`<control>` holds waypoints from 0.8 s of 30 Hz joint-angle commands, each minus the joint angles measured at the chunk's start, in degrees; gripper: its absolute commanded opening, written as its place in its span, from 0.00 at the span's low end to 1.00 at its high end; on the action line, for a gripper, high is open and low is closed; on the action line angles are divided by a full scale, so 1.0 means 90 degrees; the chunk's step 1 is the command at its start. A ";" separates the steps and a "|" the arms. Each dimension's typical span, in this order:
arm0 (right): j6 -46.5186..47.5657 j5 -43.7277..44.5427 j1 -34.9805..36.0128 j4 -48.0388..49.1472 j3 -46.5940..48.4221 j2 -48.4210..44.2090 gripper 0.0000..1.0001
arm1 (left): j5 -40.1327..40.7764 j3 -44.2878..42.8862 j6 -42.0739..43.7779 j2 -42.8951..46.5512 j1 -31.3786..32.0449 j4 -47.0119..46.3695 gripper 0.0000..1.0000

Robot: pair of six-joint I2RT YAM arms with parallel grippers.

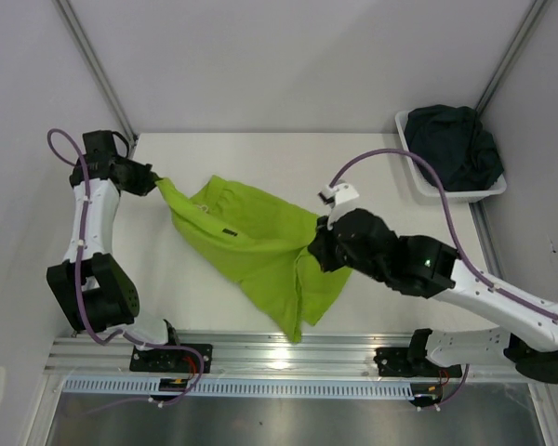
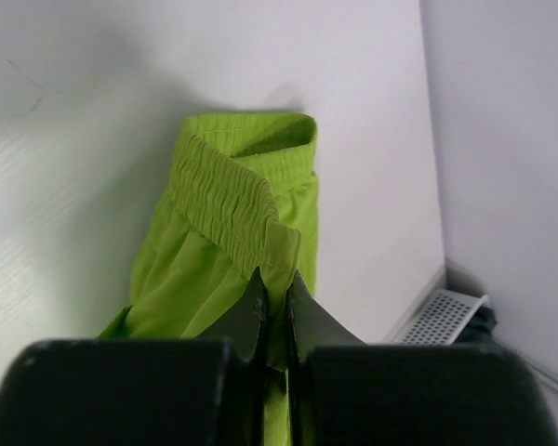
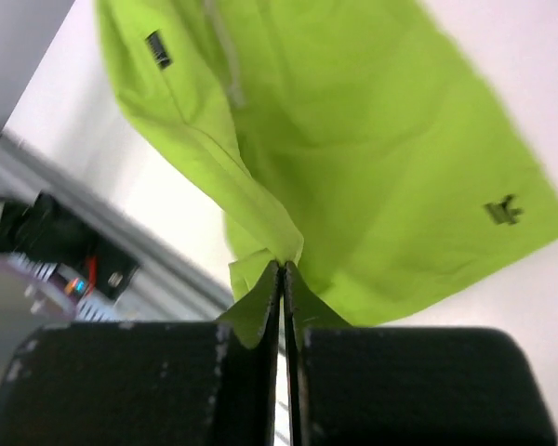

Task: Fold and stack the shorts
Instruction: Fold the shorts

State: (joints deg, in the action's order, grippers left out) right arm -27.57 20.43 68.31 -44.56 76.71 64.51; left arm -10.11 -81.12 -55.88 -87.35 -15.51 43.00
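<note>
Each arm is built of white links joined by bulky black joint housings. The left arm (image 1: 86,218) carries a purple cable (image 1: 54,141) that loops off its upper joint and runs along its links. The right arm (image 1: 498,299) has a greyer purple cable (image 1: 418,160) ending at a white connector (image 1: 340,194), and a small green light (image 1: 432,263) on one housing. The left claw (image 2: 274,279) and right claw (image 3: 282,271) each show two thin dark fingers on a blocky matt black body, the right one's flecked with pale scuffs.

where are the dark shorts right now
Top view: the dark shorts sit bunched inside the white basket at the table's far right corner, away from the green shorts.
</note>
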 commanded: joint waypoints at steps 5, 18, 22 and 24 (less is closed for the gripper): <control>0.0671 -0.1262 -0.2021 0.0126 -0.0358 -0.0224 0.00 | -0.0185 0.0146 -0.1377 0.0107 0.0170 -0.0959 0.00; 0.0505 -0.2191 -0.4103 0.0663 -0.1511 -0.0498 0.00 | 0.0371 -0.1706 -0.2024 -0.1592 0.1029 -0.0745 0.00; 0.0446 -0.2522 -0.4795 0.0936 -0.1988 -0.0498 0.00 | 0.0439 -0.2400 -0.2141 -0.2343 0.1264 -0.0677 0.00; 0.0466 -0.2650 -0.5011 0.1083 -0.2145 -0.0440 0.00 | 0.0479 -0.2539 -0.2190 -0.2549 0.1381 -0.0725 0.00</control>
State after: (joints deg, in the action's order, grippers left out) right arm -23.92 -1.39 26.26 -36.51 59.22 61.58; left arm -8.60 -99.63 -73.06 -108.31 -3.46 38.17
